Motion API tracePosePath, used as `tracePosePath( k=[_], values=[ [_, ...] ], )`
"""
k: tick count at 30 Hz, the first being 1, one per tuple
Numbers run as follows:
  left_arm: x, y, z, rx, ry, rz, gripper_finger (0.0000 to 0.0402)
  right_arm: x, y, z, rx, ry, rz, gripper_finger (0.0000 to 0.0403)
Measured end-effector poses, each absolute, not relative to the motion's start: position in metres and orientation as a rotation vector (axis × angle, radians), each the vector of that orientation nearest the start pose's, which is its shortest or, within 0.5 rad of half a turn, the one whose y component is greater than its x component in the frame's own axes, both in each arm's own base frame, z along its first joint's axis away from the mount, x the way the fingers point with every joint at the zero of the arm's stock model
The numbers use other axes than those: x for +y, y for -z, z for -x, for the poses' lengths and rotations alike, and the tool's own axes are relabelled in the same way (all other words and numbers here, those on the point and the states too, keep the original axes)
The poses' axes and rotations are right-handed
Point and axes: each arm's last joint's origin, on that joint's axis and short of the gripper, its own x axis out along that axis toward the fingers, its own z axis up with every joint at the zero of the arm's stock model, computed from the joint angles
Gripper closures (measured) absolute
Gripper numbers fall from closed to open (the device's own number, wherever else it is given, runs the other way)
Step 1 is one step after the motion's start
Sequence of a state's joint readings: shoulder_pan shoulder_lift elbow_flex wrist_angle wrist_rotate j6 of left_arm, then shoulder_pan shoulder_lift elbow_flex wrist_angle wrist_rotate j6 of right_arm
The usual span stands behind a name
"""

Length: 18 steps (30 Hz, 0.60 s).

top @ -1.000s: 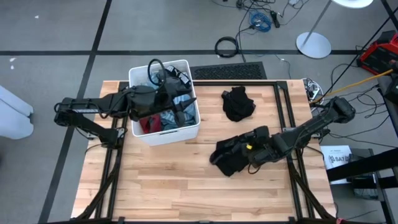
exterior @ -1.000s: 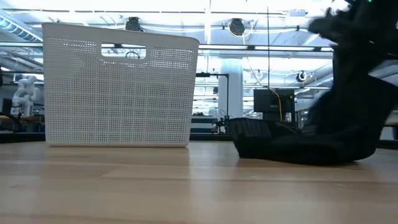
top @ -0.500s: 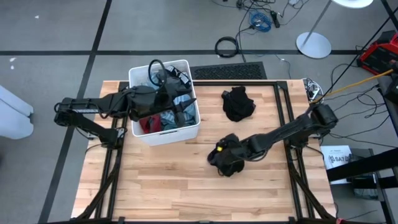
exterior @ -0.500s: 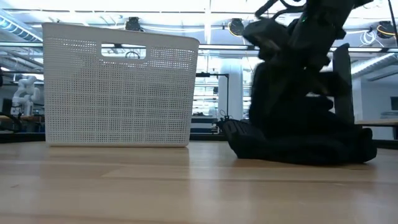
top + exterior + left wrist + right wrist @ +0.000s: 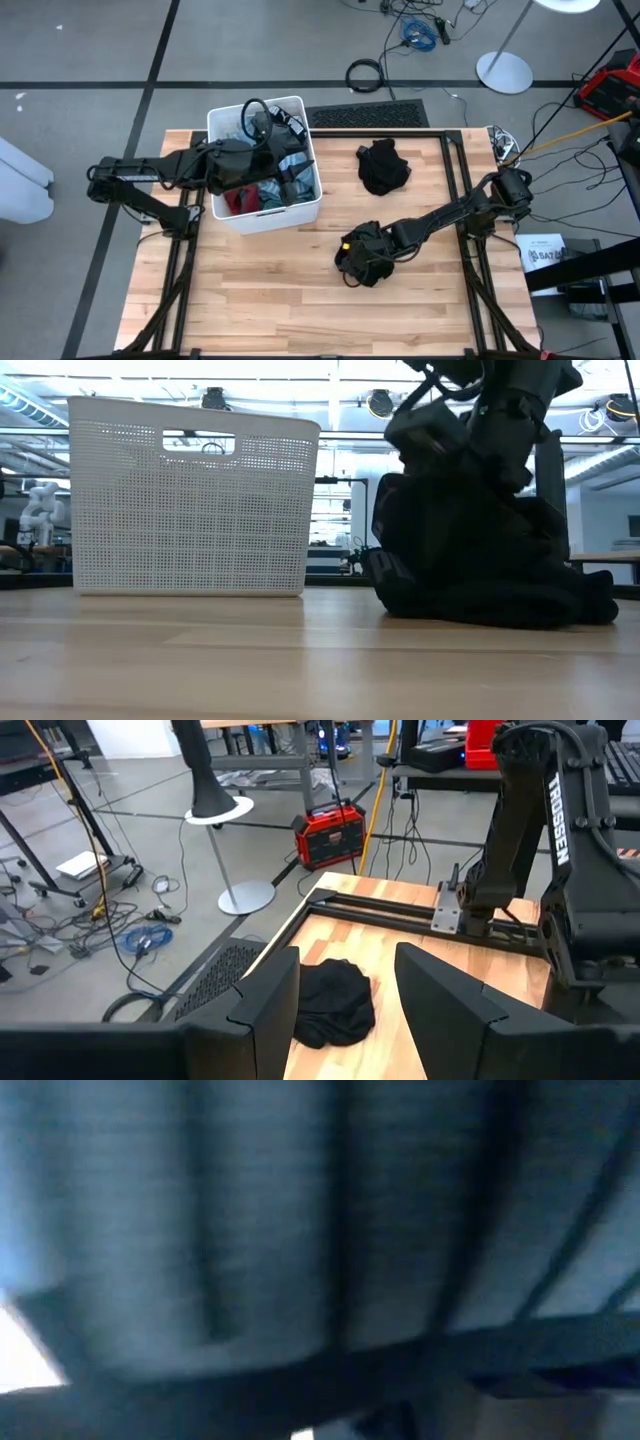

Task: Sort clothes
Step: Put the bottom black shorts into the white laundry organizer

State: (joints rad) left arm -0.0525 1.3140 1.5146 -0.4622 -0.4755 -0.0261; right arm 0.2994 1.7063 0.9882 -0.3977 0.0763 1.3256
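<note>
Clothes lie in three places on the wooden worktop (image 5: 260, 290). Several garments fill the white perforated bin (image 5: 305, 205) near the far left of the worktop; from above a red piece (image 5: 236, 200) and a light blue piece (image 5: 292, 162) show among darker fabric. A crumpled black garment (image 5: 383, 166) lies alone toward the far edge, well apart from the bin, and the left wrist view shows it (image 5: 330, 1000) flat on the wood beside the black frame rails. A second black garment (image 5: 362, 258) sits bunched near the middle of the worktop; the low view shows it (image 5: 470, 575) as a dark heap resting on the wood to the side of the bin (image 5: 190, 510).

The left tool (image 5: 282, 160) hangs over the bin's open top, its two dark fingers (image 5: 270, 1010) set apart with nothing between them in the wrist view.

The right tool (image 5: 358, 250) is down on the bunched black garment, its arm reaching in from the worktop's right edge. In the low view its wrist stands directly above the heap. Its own camera shows only blurred dark cloth pressed close, so the tool is probably buried in the fabric, but I cannot tell whether its fingers are parted or closed on the cloth.
</note>
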Motion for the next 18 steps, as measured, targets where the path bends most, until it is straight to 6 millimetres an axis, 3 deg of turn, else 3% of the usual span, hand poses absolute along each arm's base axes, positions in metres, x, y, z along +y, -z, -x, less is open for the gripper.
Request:
tracePosePath(
  k=[9,13,18],
  values=[
    [0.003,-0.443,-0.272,0.247,-0.438,-0.051,0.0227,0.084,-0.188,-0.308,0.942,0.469,-0.999,0.0123],
    [0.005,-0.443,-0.272,0.246,-0.444,-0.048,0.0227,0.078,-0.209,-0.304,0.873,0.402,-0.981,0.0098],
    [0.005,-0.443,-0.272,0.241,-0.443,-0.047,0.0227,0.065,-0.233,-0.294,0.774,0.436,-0.995,0.0097]
  ],
)
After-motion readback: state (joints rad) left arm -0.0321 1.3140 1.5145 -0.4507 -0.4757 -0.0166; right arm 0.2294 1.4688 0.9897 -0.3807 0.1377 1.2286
